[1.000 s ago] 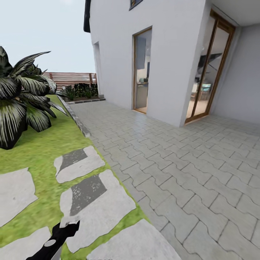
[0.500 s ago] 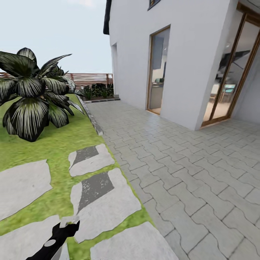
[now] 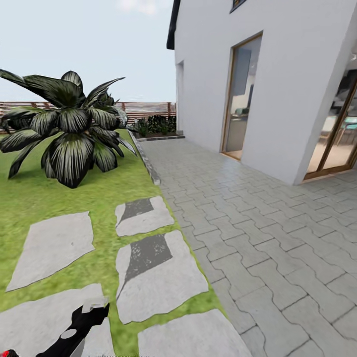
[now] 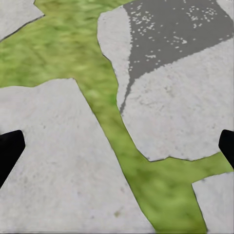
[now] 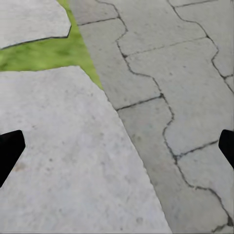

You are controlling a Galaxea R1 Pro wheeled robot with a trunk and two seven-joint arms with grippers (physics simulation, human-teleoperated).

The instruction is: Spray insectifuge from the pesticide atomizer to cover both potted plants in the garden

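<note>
The pesticide atomizer just shows at the bottom-left edge of the head view; the two potted plants are out of view. Ahead lies the garden's green lawn [image 3: 34,198] with grey stepping stones [image 3: 161,282] and a brown slatted fence [image 3: 146,108] at the back. My left arm [image 3: 82,325] reaches in low over a stepping stone. In the left wrist view the left gripper [image 4: 117,146] is open over stone and a grass seam, with nothing between its dark fingertips [image 4: 9,148]. The right gripper [image 5: 117,146] is open too, hanging over the edge where a stepping stone meets the paving.
A big striped broad-leaved bush [image 3: 74,129] stands on the lawn at the left. Grey interlocking paving [image 3: 277,238] spreads to the right up to the white house [image 3: 292,84] with glass doors [image 3: 240,96]. A stone kerb [image 3: 148,166] divides lawn and paving.
The whole head view has shifted rightward as the camera turned left: the bush is now fully in sight and the house sits further right. The left arm holds its place in the picture.
</note>
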